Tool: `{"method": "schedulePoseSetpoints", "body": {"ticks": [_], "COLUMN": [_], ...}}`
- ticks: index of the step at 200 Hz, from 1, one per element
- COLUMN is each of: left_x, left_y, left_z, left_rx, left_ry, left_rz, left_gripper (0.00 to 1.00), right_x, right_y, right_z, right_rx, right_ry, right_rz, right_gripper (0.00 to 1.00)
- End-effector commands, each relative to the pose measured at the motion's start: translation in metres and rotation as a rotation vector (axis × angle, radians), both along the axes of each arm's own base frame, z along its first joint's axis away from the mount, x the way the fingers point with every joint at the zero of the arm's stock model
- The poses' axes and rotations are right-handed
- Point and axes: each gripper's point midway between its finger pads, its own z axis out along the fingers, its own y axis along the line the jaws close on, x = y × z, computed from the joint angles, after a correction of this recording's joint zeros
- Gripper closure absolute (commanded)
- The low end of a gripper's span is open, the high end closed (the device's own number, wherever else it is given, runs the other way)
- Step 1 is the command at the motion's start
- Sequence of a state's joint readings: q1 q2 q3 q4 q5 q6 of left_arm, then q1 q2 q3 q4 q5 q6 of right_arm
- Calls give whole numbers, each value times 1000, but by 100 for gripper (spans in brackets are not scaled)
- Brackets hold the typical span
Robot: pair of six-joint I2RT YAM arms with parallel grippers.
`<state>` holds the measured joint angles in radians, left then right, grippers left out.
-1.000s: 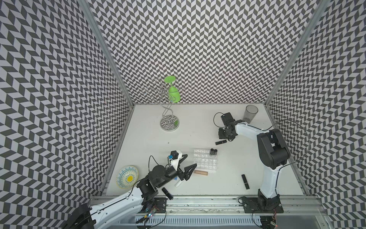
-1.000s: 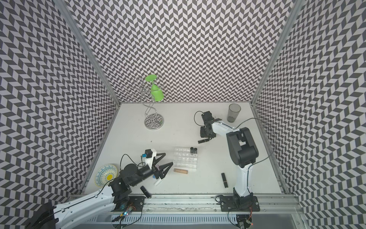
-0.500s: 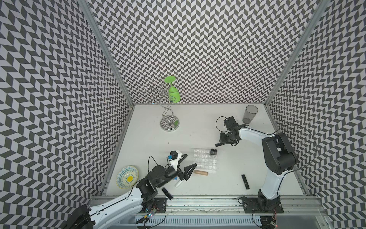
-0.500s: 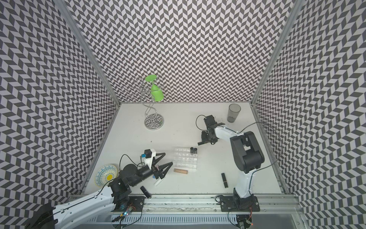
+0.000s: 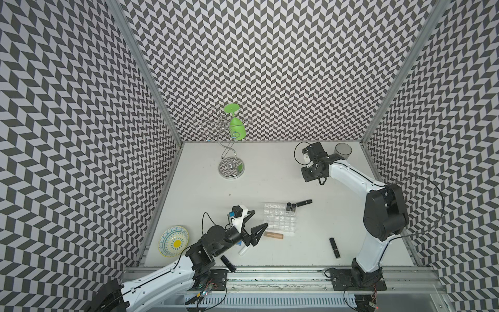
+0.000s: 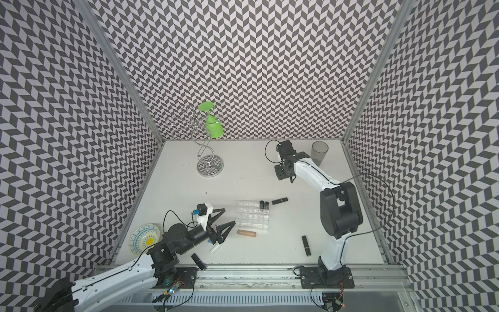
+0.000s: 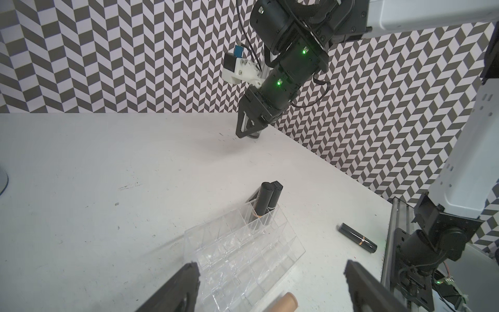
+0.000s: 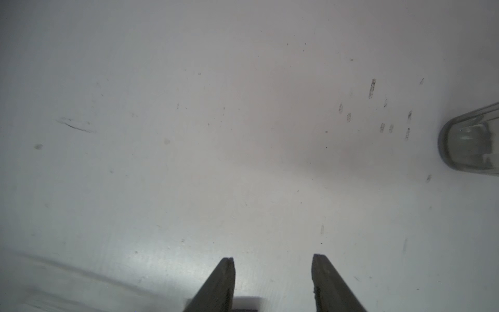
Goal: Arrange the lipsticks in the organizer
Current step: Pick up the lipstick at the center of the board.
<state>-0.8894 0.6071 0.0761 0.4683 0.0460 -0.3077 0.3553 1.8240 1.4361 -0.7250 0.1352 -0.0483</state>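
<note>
You are between picks. Your right pincer (image 8: 272, 258) hangs over bare table (image 8: 189, 135) at the back, its jaws parted with nothing between them. Your left pincer (image 5: 260, 218) is spread wide and empty just beside the organizer's near left corner. The organizer (image 5: 278, 225) lies mid-table and holds two black lipsticks (image 5: 291, 207), standing side by side in the cells at its far right corner; every other cell looks empty. The closest loose one for the right arm is the black lipstick (image 5: 304, 202) lying flat just beside that corner. The next move likely calls for you to bring the pincer over it, close across its narrow body and tip it upright before lowering it into a free cell next to the pair. The tan lipstick (image 5: 273, 235) and white lipstick (image 5: 243, 251) lie near the left pincer. The grey cup (image 5: 343, 151) and the patterned dish (image 5: 162, 243) appear to hold nothing.
</note>
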Motion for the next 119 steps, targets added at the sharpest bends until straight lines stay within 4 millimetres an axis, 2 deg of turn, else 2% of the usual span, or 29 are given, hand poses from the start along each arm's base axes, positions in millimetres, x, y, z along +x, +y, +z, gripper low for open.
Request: {"method": "schedulePoseSetpoints", "body": {"ticks": [1,12,25,37,39,43,44,47,54,66,77,86,99,109,119], "left_x": [1,0,-4,-3,-3,-3,-3,-3,-4,-5,-5,-6,-6,-6,-6], "left_y": [2,2,3,5,6,6,6,6,6,7,7,7,8,8,8], "left_z": [1,2,3,4,4,5,5,6,7,8,8,8,8,8,8], "left_rx": [11,12,-16,-22,-21,-20,-20,-20,-25,-31,-33,-33,-35,-36,-36], "left_ry": [-6,-6,-12,-17,-17,-19,-20,-22,-26,-28,-29,-29,-33,-31,-34], "left_rz": [8,6,-6,3,4,7,8,9,6,0,0,0,1,0,1], "left_gripper": [12,12,12,12,12,12,12,12,12,12,12,12,12,12,12], "right_x": [7,17,21,26,27,27,27,27,24,7,-13,-31,-38,-45,-46], "right_y": [-24,-39,-45,-48,-47,-43,-43,-40,-31,3,14,22,12,10,-3], "right_z": [17,25,31,46,50,59,63,69,91,126,141,138,127,108,85], "right_rx": [-174,-236,-256,-283,-280,-267,-263,-251,-195,-13,-42,-116,-255,-309,-409], "right_ry": [-87,-124,-143,-218,-234,-270,-281,-311,-402,-567,-679,-719,-746,-686,-606], "right_rz": [58,19,26,35,44,67,72,90,133,297,454,605,655,719,734], "right_gripper": [43,41,41,41,40,17,8,1,0,0,0,0,0,0,0]}}
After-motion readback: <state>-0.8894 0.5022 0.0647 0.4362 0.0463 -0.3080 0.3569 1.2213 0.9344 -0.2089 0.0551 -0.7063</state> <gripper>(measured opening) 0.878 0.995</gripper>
